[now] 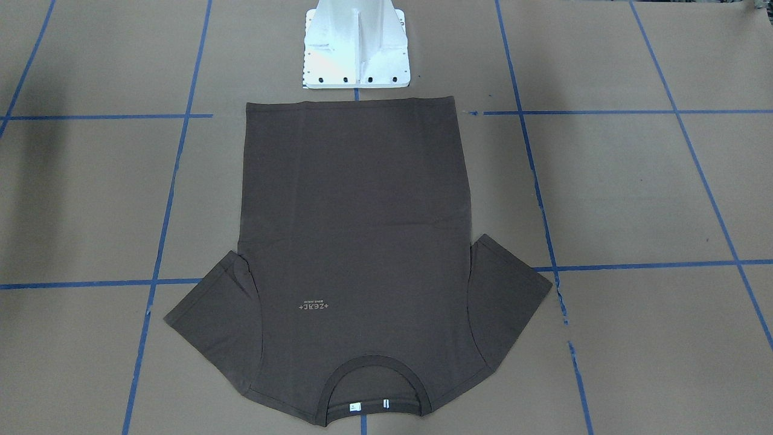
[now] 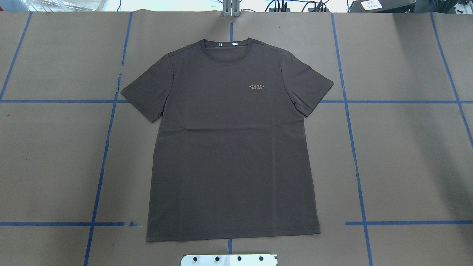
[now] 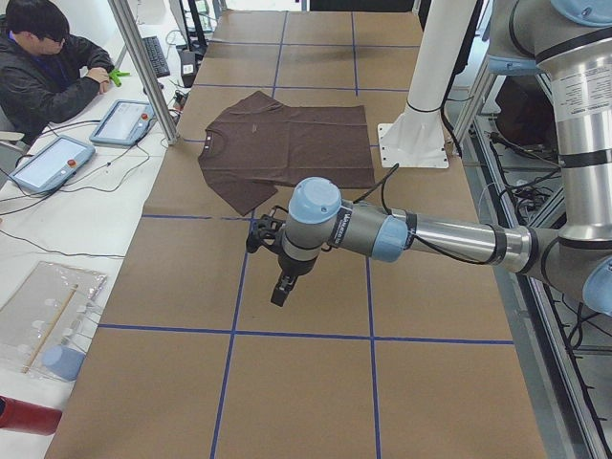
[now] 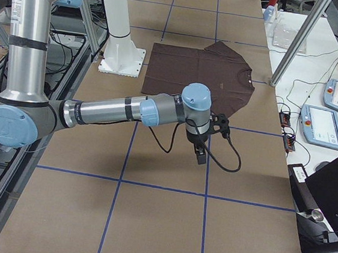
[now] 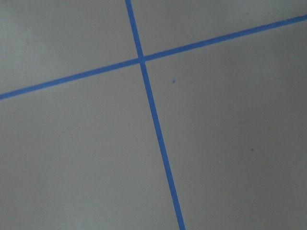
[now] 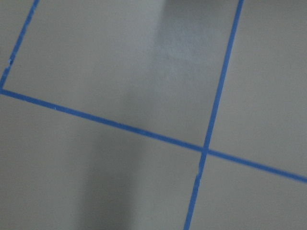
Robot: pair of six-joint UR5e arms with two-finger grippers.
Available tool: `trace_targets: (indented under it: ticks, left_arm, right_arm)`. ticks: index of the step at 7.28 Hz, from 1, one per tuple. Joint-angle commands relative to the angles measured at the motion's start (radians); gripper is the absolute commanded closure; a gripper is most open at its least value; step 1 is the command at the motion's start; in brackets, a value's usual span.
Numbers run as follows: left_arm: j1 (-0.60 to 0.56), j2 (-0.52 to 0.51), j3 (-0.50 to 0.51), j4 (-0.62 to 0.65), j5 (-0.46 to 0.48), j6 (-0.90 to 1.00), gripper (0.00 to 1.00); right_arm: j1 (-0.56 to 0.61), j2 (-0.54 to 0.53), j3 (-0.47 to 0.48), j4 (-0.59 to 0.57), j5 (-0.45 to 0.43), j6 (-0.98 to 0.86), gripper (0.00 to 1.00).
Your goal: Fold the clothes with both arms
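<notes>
The T-shirt point(image 2: 229, 147) lies flat mid-counter point(image 2: 406, 166), its long axis running from the hem near the pedestal point(image 1: 356, 48) to the far collar. The left arm point(image 3: 449, 237) and right arm point(image 4: 104, 112) hover off opposite sleeves (about equally near). I cannot tell whether their jaws are apart. Nothing seems to block either approach.

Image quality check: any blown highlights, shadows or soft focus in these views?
Overhead exterior: T-shirt sharp, evenly lit; background strip along the top blown out. Exterior front-facing: white pedestal base overexposed, soft shadow at view left. Right wrist: broad shadow band, blue tape soft. Left wrist: slightly soft, no glare.
</notes>
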Motion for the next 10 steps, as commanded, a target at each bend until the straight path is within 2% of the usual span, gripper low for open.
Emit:
trace_targets:
  ticks: [1, 3, 4, 5, 6, 7, 8, 9, 10]
  left_arm:
    - [-0.001, -0.136, 0.156, -0.3, -0.003, -0.059, 0.0]
    - [-0.001, -0.135, 0.167, -0.365, -0.006, -0.093, 0.0]
    - [-0.001, -0.133, 0.163, -0.365, -0.006, -0.093, 0.0]
    - [-0.001, -0.135, 0.164, -0.365, -0.006, -0.095, 0.0]
    - [-0.001, -0.133, 0.163, -0.365, -0.006, -0.095, 0.0]
    - [-0.001, -0.132, 0.16, -0.365, -0.006, -0.095, 0.0]
    - [-0.001, -0.132, 0.16, -0.365, -0.006, -0.095, 0.0]
    - [-0.001, -0.132, 0.161, -0.367, -0.006, -0.093, 0.0]
    - [-0.001, -0.132, 0.163, -0.367, -0.006, -0.093, 0.0]
  right_arm:
    - [-0.009, 0.086, -0.1, 0.113, 0.005, 0.002, 0.0]
    - [-0.039, 0.094, -0.154, 0.309, 0.007, 0.011, 0.0]
    - [-0.105, 0.127, -0.163, 0.337, 0.001, 0.191, 0.0]
    - [-0.204, 0.207, -0.171, 0.339, -0.028, 0.399, 0.0]
    - [-0.316, 0.264, -0.182, 0.365, -0.115, 0.541, 0.0]
    - [-0.441, 0.301, -0.229, 0.464, -0.251, 0.676, 0.0]
    - [-0.535, 0.375, -0.325, 0.586, -0.345, 0.843, 0.0]
    - [-0.585, 0.444, -0.434, 0.669, -0.405, 0.919, 0.02]
    - [-0.608, 0.459, -0.48, 0.705, -0.414, 0.935, 0.09]
